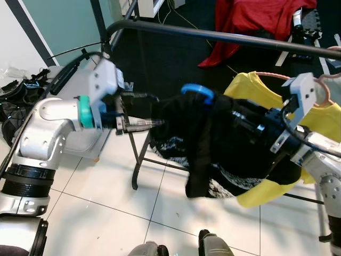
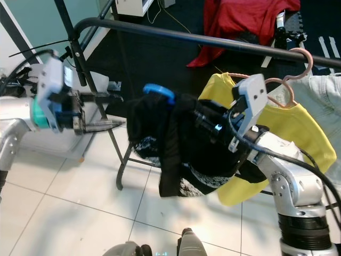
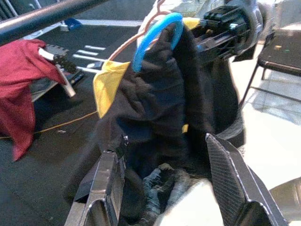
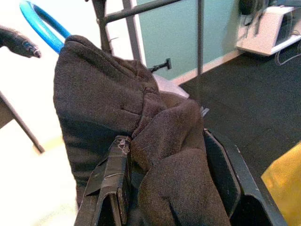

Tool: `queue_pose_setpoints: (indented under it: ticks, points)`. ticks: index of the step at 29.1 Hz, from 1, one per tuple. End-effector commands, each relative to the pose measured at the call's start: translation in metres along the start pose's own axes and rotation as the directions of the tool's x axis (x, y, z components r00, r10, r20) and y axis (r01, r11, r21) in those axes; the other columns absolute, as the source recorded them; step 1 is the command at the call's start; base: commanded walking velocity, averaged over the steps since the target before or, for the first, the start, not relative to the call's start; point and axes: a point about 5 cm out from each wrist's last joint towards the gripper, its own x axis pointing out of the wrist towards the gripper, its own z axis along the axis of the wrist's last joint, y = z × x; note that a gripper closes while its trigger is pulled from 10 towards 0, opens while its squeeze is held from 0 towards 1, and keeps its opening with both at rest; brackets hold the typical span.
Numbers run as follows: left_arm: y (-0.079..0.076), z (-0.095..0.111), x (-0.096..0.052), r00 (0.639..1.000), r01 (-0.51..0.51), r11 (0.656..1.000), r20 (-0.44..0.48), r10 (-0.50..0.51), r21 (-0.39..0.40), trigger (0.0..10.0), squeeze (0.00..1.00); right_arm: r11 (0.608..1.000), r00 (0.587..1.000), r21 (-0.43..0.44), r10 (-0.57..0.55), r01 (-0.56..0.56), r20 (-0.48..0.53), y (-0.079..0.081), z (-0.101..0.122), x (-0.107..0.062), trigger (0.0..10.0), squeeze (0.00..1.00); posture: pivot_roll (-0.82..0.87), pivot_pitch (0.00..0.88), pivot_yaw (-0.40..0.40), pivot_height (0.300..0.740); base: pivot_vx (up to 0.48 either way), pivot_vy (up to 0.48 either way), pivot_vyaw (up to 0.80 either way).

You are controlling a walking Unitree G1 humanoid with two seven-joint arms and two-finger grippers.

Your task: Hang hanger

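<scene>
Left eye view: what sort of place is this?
Probably a home's laundry or clothes-drying corner: a black metal garment rail, a yellow shirt on a pink hanger hung from it, a red garment draped behind, and white tiled floor.

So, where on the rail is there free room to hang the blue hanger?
The black rail is bare from its left bend to the pink hanger carrying the yellow shirt. The right end is crowded with a pale garment too. The right gripper grips the black garment on the blue hanger, below that bare stretch.
</scene>
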Motion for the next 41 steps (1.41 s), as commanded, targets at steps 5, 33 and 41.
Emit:
queue_pose_setpoints:
  ticks: [5, 33, 41]
  points:
    - [0.011, 0.003, -0.006, 0.995, -0.091, 0.995, 0.04, 0.093, -0.047, 10.0, 0.0, 0.984, 0.974, 0.035, -0.18, 0.177, 0.138, -0.008, 0.011, -0.001, 0.0, 0.0, -0.16, 0.067, 0.149, 0.74, 0.0, 0.0, 0.0]
    - [-0.007, -0.022, 0.018, 0.97, -0.237, 0.964, 0.019, 0.241, -0.122, 10.0, 0.0, 0.728, 0.758, 0.379, -0.645, 0.571, 0.098, -0.028, -0.004, 0.061, 0.0, 0.0, -0.15, 0.061, 0.11, 0.74, 0.0, 0.0, 0.0]
    - [-0.012, -0.023, 0.022, 0.967, -0.246, 0.96, 0.027, 0.252, -0.132, 10.0, 0.0, 0.747, 0.813, 0.383, -0.582, 0.544, -0.02, -0.022, -0.022, 0.08, 0.0, 0.0, -0.15, 0.068, 0.098, 0.74, 0.0, 0.0, 0.0]
